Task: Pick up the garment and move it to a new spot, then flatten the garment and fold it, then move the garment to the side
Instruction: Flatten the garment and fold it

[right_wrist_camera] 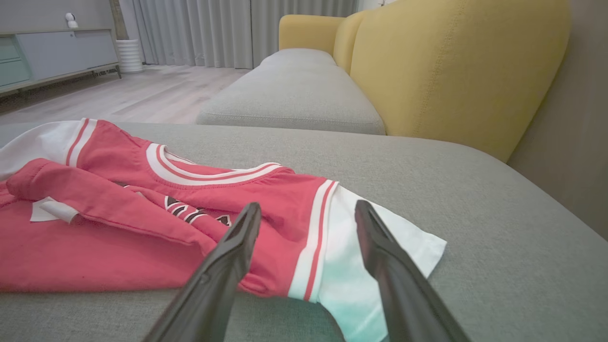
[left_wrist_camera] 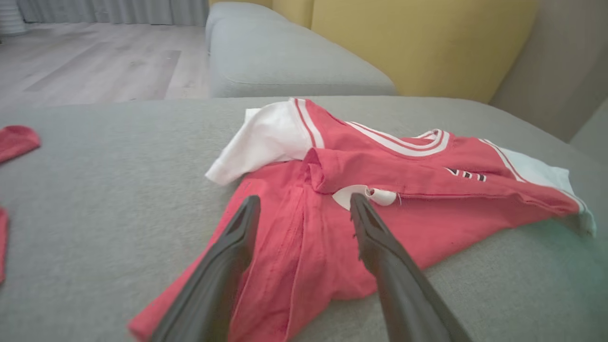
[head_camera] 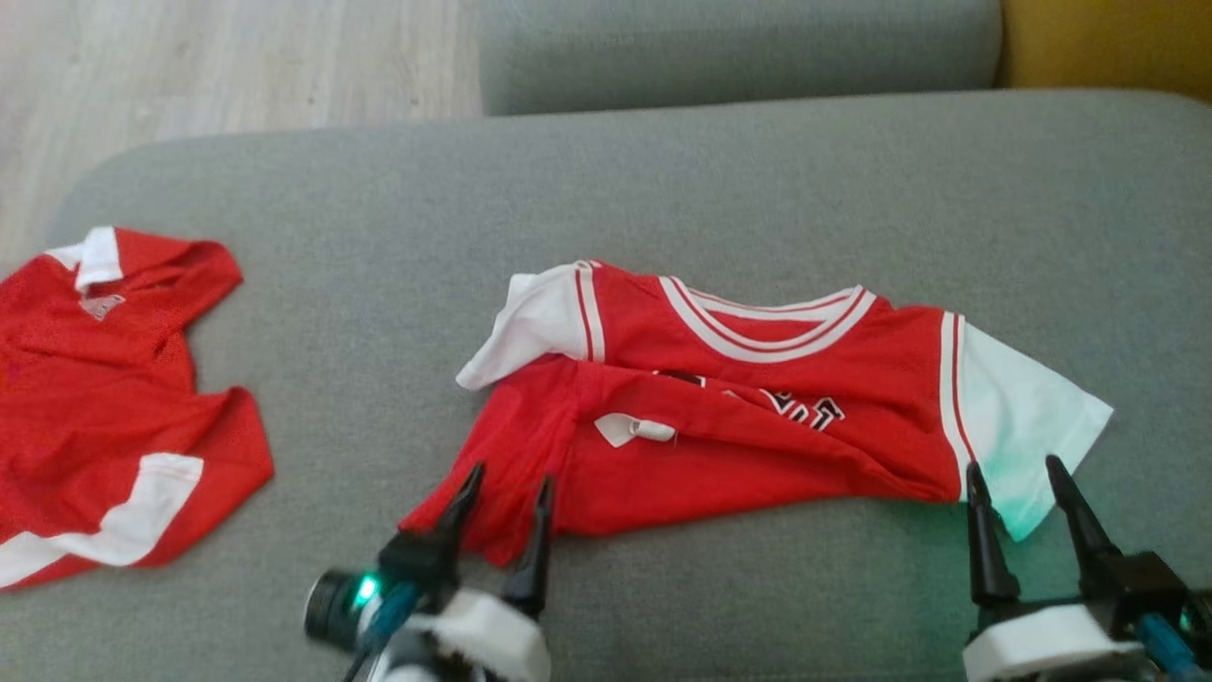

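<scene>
left gripper point(head_camera: 507, 485): dark fingers spread apart, gripping nothing, tips over the shirt's crumpled lower-left hem.
right gripper point(head_camera: 1013, 471): fingers likewise spread, tips at the white sleeve on the robot's right.
garment: red jersey shirt with white sleeves and striped collar point(head_camera: 757, 417), rumpled, hem folded upward, mid-cushion.
surface: grey fabric sofa cushion point(head_camera: 663, 189).
far left: red and white mesh garment point(head_camera: 104, 407), well apart.
</scene>
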Motion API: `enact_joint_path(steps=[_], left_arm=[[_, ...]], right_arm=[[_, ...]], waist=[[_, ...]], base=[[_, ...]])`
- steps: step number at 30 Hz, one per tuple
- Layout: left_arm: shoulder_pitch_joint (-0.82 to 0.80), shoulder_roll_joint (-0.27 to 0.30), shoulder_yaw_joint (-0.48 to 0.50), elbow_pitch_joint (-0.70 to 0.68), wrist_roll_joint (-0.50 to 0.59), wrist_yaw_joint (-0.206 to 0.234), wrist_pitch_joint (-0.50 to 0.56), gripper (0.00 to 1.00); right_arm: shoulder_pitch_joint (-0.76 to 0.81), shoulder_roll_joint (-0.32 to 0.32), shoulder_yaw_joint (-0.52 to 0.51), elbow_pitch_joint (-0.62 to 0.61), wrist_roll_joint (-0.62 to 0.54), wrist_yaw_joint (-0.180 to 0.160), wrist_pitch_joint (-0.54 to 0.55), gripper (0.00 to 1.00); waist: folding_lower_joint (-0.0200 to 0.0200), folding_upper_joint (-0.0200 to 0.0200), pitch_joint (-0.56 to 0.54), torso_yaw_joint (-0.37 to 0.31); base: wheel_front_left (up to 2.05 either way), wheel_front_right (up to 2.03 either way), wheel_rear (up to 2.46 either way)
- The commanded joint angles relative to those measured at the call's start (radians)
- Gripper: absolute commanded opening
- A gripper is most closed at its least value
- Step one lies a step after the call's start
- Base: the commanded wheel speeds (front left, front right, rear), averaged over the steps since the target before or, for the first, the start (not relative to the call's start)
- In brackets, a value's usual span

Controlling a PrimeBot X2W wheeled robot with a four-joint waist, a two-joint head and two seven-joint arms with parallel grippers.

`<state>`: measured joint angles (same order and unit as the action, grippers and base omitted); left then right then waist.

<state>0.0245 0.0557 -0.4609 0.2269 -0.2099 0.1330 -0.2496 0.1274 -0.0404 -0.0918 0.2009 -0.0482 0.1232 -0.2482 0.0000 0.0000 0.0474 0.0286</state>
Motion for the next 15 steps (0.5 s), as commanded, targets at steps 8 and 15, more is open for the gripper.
enact_joint_path(steps=[8, 15], left_arm=[[-0.304, -0.005, -0.091, 0.251, -0.039, -0.022, 0.008, 1.0], [-0.412, -0.005, -0.161, 0.374, -0.107, 0.002, 0.017, 0.98]], right_arm=[[-0.077, -0.01, 0.046, -0.043, 0.012, 0.008, -0.013, 1.0], [-0.089, -0.01, 0.052, -0.039, 0.028, 0.008, -0.013, 1.0]], waist=[[0.0, 0.0, 0.059, -0.07], [0.0, 0.0, 0.068, -0.111]], base=[[0.0, 0.0, 0.0], [0.0, 0.0, 0.0]])
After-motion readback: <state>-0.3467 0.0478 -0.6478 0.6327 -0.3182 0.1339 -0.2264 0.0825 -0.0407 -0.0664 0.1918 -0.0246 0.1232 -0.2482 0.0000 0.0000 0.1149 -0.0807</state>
